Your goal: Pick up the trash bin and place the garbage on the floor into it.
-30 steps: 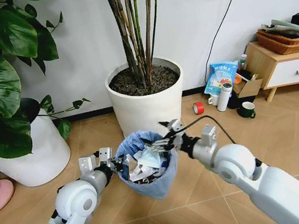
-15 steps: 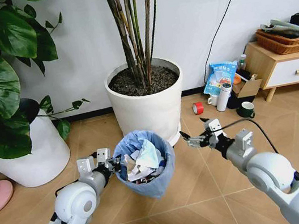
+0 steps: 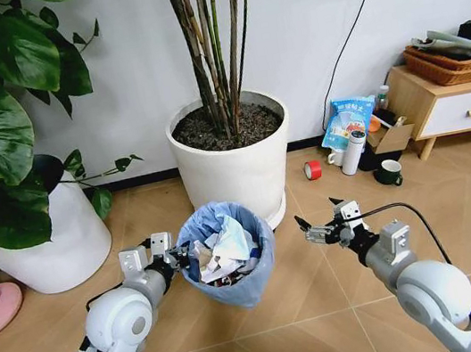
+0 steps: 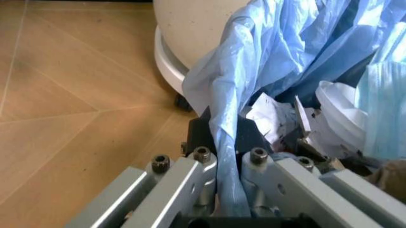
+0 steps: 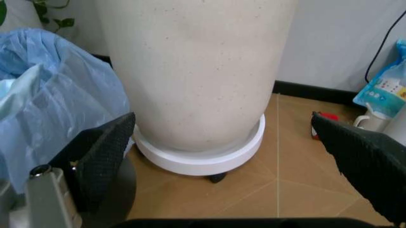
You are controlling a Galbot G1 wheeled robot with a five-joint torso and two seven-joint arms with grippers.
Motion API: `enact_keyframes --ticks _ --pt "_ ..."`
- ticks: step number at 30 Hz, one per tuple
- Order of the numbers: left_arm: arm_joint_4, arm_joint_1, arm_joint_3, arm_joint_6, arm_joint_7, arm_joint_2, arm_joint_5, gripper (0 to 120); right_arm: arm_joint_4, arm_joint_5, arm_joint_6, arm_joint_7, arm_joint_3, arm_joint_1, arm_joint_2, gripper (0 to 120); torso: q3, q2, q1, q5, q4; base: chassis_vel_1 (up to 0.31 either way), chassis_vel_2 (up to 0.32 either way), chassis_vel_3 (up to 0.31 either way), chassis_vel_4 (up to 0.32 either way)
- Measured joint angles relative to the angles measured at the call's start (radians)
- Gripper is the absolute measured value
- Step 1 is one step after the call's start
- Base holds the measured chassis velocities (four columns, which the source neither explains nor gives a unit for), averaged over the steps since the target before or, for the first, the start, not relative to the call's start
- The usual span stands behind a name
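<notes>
The trash bin [image 3: 228, 254] was seen just below the centre of the head view, lifted clear of the floor [image 3: 328, 296] and held by its rim at its left side. It was lined with a crinkly light-blue bag [image 4: 298, 52], and crumpled white paper and other garbage [image 3: 223, 252] were piled inside up to the rim. The left end effector [image 3: 175, 258] was clamped on the bin's edge; in the left wrist view its two metal fingers [image 4: 190, 180] were pressed together on a fold of the blue bag, with the garbage packed right beside them.

The right end effector [image 3: 319, 218] was held in the air to the right of the bin, apart from it, with its black-tipped fingers spread wide and nothing between them. In the right wrist view the two dark pads [image 5: 104, 152] stood far apart, framing the white planter [image 5: 197, 71] on its round base.

That planter [image 3: 232, 154] stood directly behind the bin in the head view. A red tape roll [image 3: 312, 169] and a dark mug [image 3: 388, 172] lay on the floor at centre right.
</notes>
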Motion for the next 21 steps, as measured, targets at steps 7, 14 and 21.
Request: enact_keyframes --ticks 7,14,21 --pt "-0.006 0.006 -0.005 -0.001 0.000 0.005 -0.001 0 0.009 -0.014 0.000 0.003 0.007 -0.022 0.002 100 0.000 0.000 0.000 -0.0001 0.0001 0.079 0.100 -0.077 -0.072" --pt "-0.008 0.008 -0.006 -0.001 0.000 0.003 -0.001 0 0.009 -0.036 -0.001 0.007 0.006 -0.025 0.002 100 0.000 0.000 0.000 0.0000 0.0001 0.095 0.107 -0.104 -0.101" --pt "-0.008 0.009 -0.007 -0.002 0.000 0.004 -0.001 0 0.005 -0.041 -0.003 0.007 -0.001 -0.022 0.008 100 0.000 0.000 0.000 -0.0001 0.0000 0.156 0.150 -0.148 -0.144"
